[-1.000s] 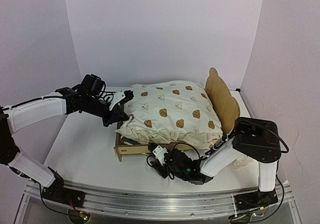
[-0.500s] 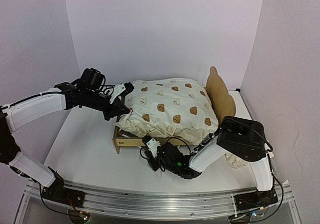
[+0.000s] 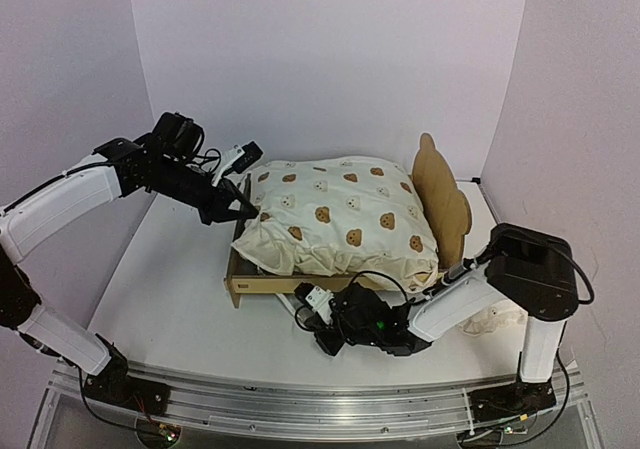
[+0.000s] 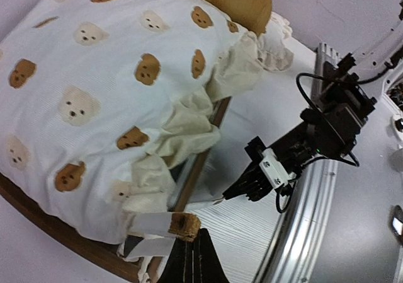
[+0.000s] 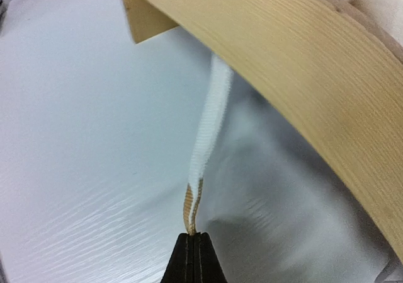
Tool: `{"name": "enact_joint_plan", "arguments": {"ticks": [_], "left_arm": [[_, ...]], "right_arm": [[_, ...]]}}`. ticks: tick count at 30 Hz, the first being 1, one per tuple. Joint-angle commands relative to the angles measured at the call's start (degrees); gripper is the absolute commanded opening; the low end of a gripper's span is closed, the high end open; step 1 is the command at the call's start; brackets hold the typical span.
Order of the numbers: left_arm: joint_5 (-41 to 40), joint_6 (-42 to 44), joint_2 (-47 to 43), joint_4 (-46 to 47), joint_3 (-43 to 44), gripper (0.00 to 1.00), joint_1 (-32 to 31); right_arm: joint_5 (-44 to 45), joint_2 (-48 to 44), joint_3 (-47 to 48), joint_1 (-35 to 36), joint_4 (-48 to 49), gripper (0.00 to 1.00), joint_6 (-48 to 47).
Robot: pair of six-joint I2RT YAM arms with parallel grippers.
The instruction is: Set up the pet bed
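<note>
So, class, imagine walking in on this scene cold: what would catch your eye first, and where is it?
The puffy cream bear-print cushion dominates, heaped on the pet bed in the middle of the table, with the bear-eared headboard standing on the right. The left gripper pinches a corner tie at the cushion's left end, while the right gripper is shut on a white tie running from under the frame's near rail.

Bright, even light; a soft, slightly blurred shadow beneath the pet bed (image 5: pixel 302 69), beyond the right tool (image 5: pixel 194 237).
</note>
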Motion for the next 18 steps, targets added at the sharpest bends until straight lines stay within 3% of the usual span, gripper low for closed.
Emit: {"name": "enact_joint_plan", "arguments": {"ticks": [1,9,18], "left_arm": [[12.0,-5.2,-2.8,-8.6,-3.5,0.00,-0.6],[7.5,7.1,-4.6,-11.4,-16.0,0.00,-1.2],[13.5,16.4,-2.8,-15.5,-7.7,0.00,-2.7]], "right_arm": [[-13.2,-7.6,1.8,1.1,-11.3,0.00,0.0],[-25.9,-16.0,11.0,1.7,-34.4,0.00,-4.5],[-30.8,-17.7,19.3,1.7,-36.9,0.00,-6.3]]}}
